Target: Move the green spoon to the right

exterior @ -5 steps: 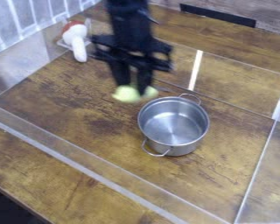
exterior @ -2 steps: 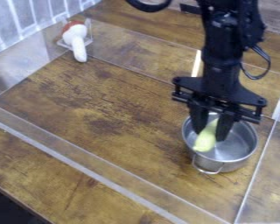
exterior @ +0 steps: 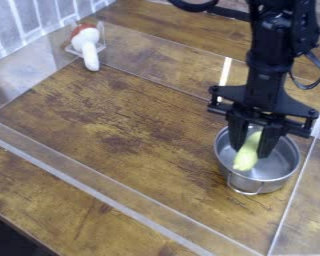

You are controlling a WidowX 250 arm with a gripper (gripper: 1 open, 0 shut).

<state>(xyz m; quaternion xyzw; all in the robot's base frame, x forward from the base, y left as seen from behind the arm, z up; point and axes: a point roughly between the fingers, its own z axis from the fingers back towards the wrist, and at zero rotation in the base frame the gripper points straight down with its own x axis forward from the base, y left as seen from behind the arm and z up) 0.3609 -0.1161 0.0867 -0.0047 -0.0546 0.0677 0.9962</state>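
Over steel pot [exterior: 275, 176]: gripper [exterior: 255, 148] clamping green spoon [exterior: 246, 157]

The black arm [exterior: 276, 45] comes down from the top right of the frame, its pincer [exterior: 254, 150] pointing straight down at right centre, fingers [exterior: 267, 140] nearly closed on the spoon [exterior: 244, 156].

pot [exterior: 266, 165]: right side of table [exterior: 109, 120], near front | spoon [exterior: 246, 155]: above pot's opening, in gripper [exterior: 260, 148] | mushroom-like object [exterior: 85, 45]: far back left, well apart from pot
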